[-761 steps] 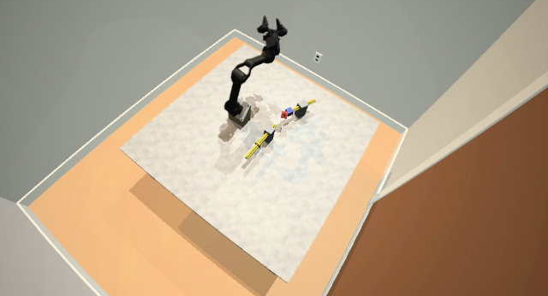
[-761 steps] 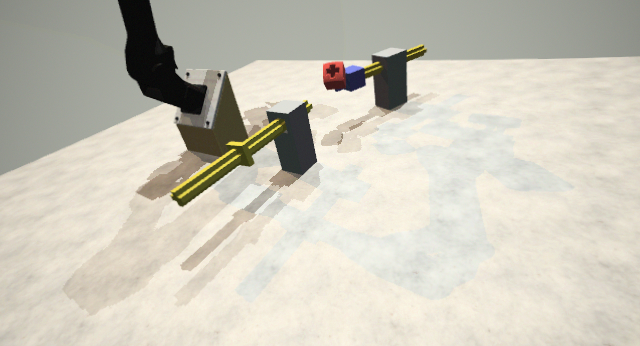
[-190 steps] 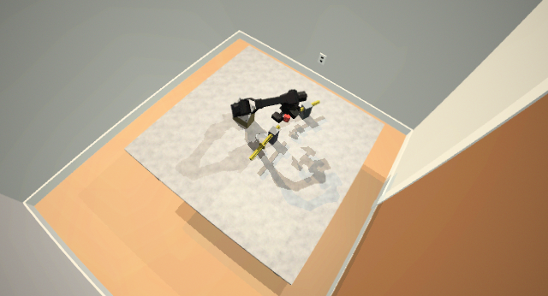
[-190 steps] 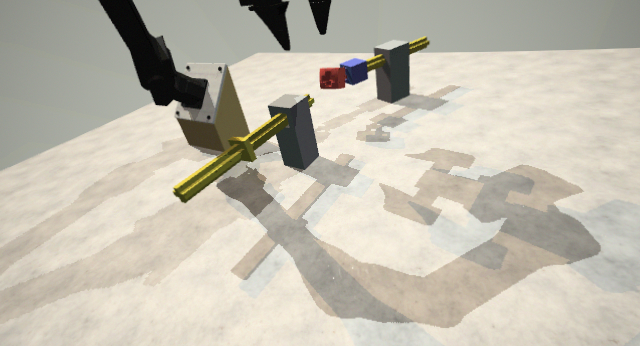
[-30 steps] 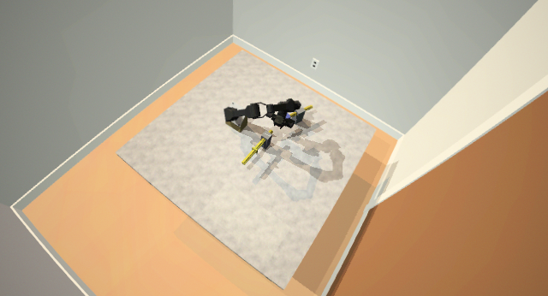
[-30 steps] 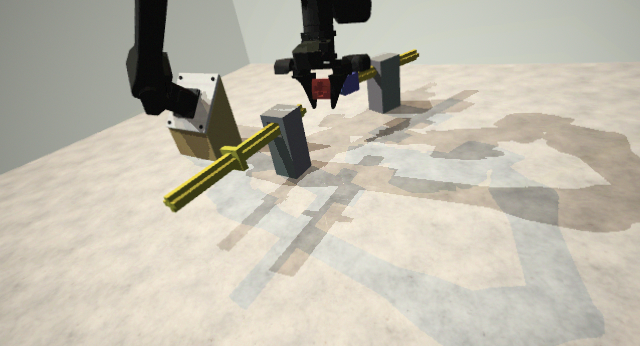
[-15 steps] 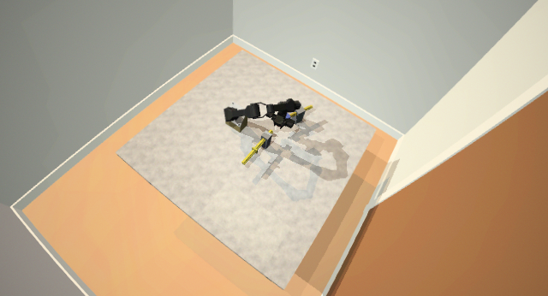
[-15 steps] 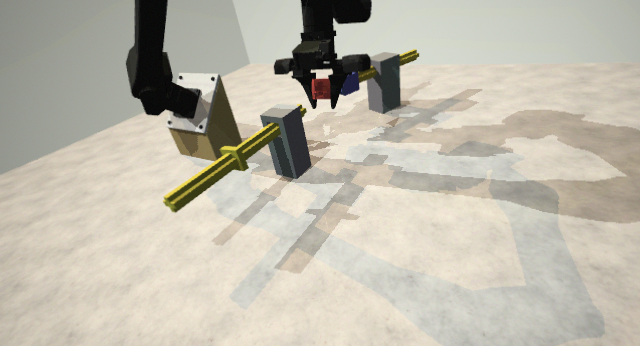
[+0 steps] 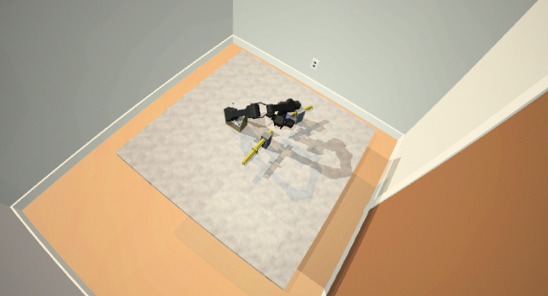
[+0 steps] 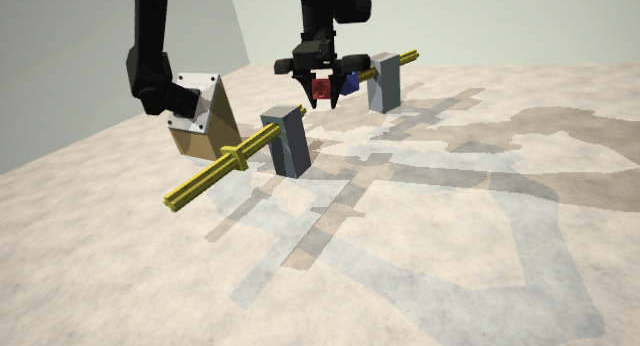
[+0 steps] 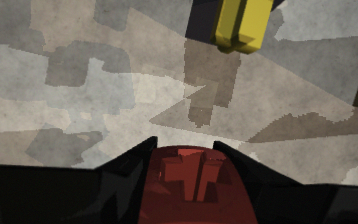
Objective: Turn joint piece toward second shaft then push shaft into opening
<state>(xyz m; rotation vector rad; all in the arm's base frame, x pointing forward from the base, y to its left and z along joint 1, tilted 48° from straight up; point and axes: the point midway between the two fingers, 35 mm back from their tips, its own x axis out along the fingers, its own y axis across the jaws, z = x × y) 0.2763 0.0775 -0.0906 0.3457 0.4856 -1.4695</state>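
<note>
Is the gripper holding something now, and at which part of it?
Yes: the gripper holds the red joint piece, one finger on each side, near the end with the cross-shaped opening.

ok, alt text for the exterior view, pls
Black gripper jaws are closed on a red joint piece, beside a blue piece on a yellow shaft through the far gray block. Nearer, a second yellow shaft with a collar runs through another gray block.
</note>
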